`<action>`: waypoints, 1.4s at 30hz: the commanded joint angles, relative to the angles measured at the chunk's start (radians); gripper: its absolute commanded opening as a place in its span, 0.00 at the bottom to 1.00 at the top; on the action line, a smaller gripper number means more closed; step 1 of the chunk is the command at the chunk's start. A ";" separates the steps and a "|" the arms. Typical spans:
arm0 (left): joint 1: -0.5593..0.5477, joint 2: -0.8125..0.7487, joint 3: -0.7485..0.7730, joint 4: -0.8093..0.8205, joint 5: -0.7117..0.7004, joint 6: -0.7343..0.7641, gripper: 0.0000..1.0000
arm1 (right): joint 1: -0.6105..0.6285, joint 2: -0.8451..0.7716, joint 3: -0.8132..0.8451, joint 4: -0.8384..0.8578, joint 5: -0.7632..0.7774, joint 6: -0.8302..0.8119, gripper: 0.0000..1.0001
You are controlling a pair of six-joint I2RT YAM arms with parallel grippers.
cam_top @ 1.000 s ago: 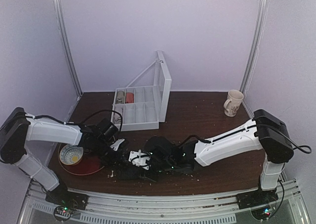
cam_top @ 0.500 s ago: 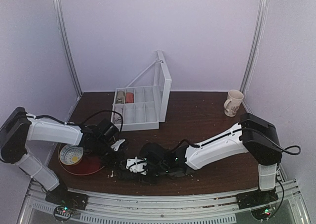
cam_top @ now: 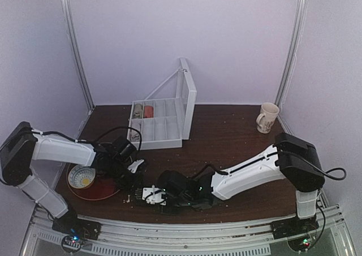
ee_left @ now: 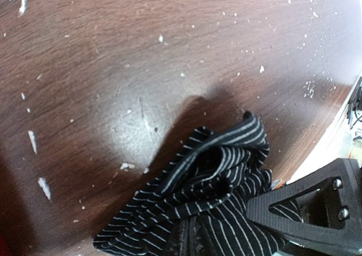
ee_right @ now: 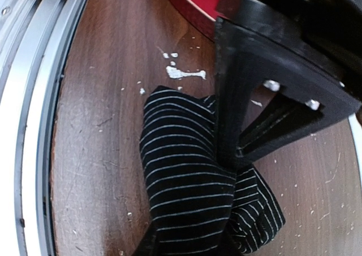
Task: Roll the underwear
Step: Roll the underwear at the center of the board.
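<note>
Underwear (ee_left: 215,194): soft black fabric with fine pale pinstripes, bunched into a crumpled, folded heap on the dark wood table (ee_left: 113,69). It lies directly beneath and between the two grippers, which meet almost tip to tip over it. Left gripper (cam_top: 134,181): closed, with one end of the heap gathered up into its fingertips. Right gripper (cam_top: 142,196): just beside the left one, with the cloth running up between its fingers at the other end; the fingers are cut off at the view's edge, so whether they clamp it cannot be told.
</note>
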 commanded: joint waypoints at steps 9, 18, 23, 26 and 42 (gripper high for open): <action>0.045 -0.067 0.035 -0.103 -0.029 -0.021 0.12 | -0.003 0.019 0.052 -0.095 -0.016 0.109 0.00; 0.117 -0.251 0.069 -0.230 -0.116 -0.078 0.15 | -0.067 0.087 0.119 -0.186 -0.180 0.286 0.00; 0.120 -0.316 0.038 -0.242 -0.126 -0.154 0.15 | -0.108 0.138 0.168 -0.234 -0.296 0.406 0.00; 0.120 -0.369 0.011 -0.251 -0.124 -0.209 0.15 | -0.129 0.163 0.180 -0.252 -0.353 0.473 0.00; 0.075 -0.681 -0.291 -0.057 -0.113 -0.726 0.35 | -0.123 0.165 0.076 -0.154 -0.292 0.739 0.00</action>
